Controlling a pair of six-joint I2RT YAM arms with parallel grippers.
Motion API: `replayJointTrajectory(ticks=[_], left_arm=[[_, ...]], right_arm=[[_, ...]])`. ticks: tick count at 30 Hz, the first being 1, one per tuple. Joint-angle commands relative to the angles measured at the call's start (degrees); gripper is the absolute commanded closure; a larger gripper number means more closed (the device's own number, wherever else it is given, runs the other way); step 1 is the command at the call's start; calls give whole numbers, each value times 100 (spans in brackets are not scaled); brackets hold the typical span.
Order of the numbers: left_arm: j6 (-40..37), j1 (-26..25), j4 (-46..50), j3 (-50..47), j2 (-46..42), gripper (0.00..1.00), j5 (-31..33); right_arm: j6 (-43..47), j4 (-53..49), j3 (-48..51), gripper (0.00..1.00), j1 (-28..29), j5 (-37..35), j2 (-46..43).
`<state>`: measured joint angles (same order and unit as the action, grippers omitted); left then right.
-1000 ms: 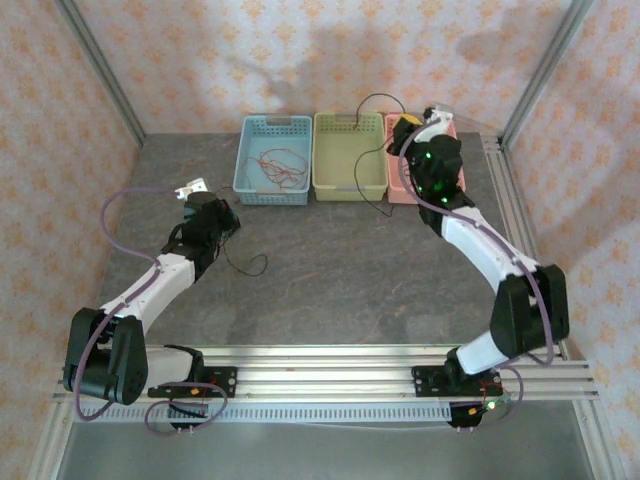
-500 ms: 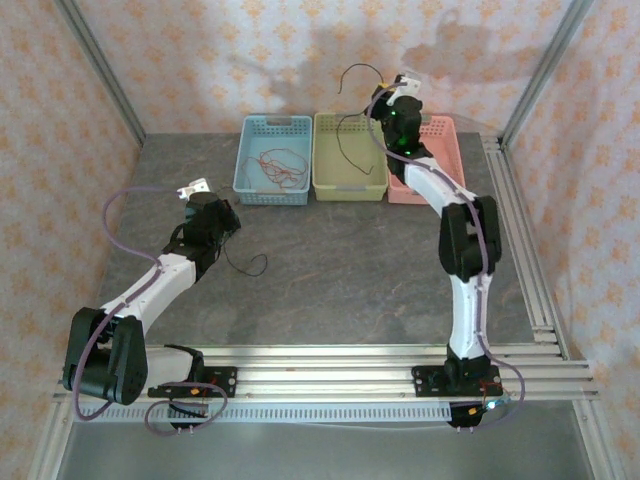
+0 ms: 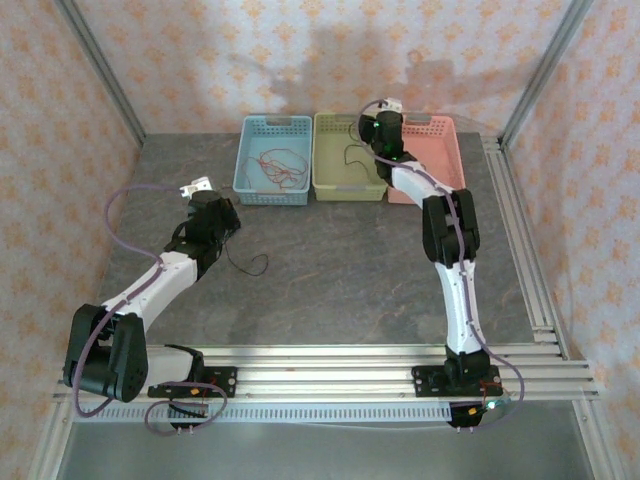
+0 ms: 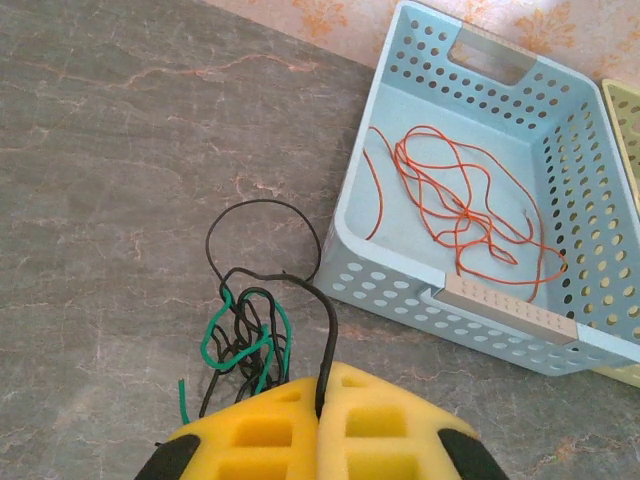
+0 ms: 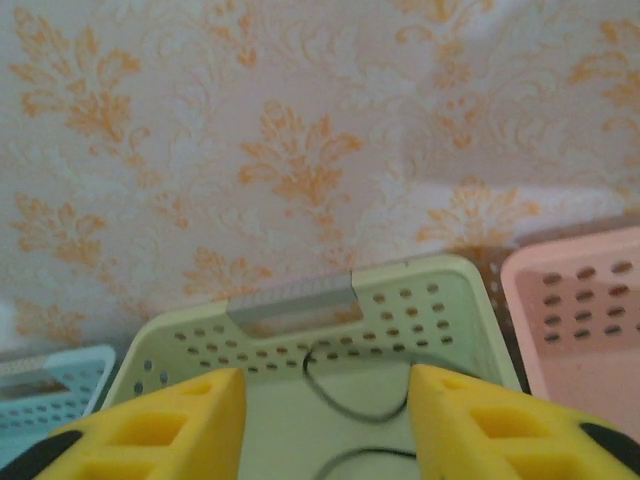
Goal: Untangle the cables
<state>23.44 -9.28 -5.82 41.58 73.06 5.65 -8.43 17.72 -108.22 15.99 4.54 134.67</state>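
Looking down on a grey table (image 3: 330, 280) taking up the middle of the overhead frame. Noting the right arm (image 3: 455, 270) reaching from bottom right up toward upper centre, and the left arm (image 3: 150, 290) bending in from bottom left toward centre left.

Finding three baskets lining up along the table's upper edge: a blue basket (image 3: 272, 196) on the left, a green basket (image 3: 348, 190) in the middle, a pink basket (image 3: 440, 150) on the right.

Spotting the right gripper (image 3: 377, 135) hovering over the green basket; in the right wrist frame, showing its yellow fingers (image 5: 170, 420) standing partly apart with a clear gap, gripping nothing.

Seeing the left gripper (image 4: 322, 385) at the bottom of the left wrist frame, pressing fully closed on a black cable (image 4: 328, 330).

Tracing that strand toward centre left into a clump (image 4: 245, 335) of black and green cables lying on the table near the blue basket.

Finding red cables (image 4: 460, 200) sprawling loose inside the blue basket, upper right of that frame.

Catching a second black strand (image 5: 350, 405) curling on the green basket's floor, lower centre of the right wrist frame.
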Motion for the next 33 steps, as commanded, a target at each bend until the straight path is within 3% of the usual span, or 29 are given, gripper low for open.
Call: replayJointTrajectory(ticks=[1, 6, 11, 13, 15, 20, 23, 25, 28, 33], left_arm=[[-121, -27, -34, 97, -30, 100, 136], [-202, -51, -378, -100, -192, 100, -282], [-446, -322, -790, -213, -301, 100, -844], [-428, -487, -1017, -210, -278, 100, -1391], [-651, -925, -735, 137, -129, 100, -1800], [-1541, -2704, 468, 1361, 115, 100, -1388], [-1734, -3182, 896, 1971, 480, 100, -1704], [-1855, -3225, 1186, 2270, 719, 100, -1784], [-1981, -3181, 1411, 2392, 975, 100, -1183], [-1694, -2360, 1686, 2543, 1958, 100, -1471]], right_arm=[[153, 198, 693, 51, 45, 142, -1147], [35, 900, 2598, 51, 133, 658, -2593], [78, 1565, 4282, 52, 345, 1352, -3453], [128, 1717, 4833, 52, 370, 1664, -3685], [243, 1963, 5466, 53, 371, 1689, -3962], [697, 2476, 6441, 53, 352, 1267, -4229], [603, 3158, 6822, 54, 306, 1037, -4248], [605, 3525, 7015, 54, 274, 907, -4213], [535, 3577, 7134, 54, 228, 664, -4307], [495, 3128, 6982, 54, 217, 466, -4232]])
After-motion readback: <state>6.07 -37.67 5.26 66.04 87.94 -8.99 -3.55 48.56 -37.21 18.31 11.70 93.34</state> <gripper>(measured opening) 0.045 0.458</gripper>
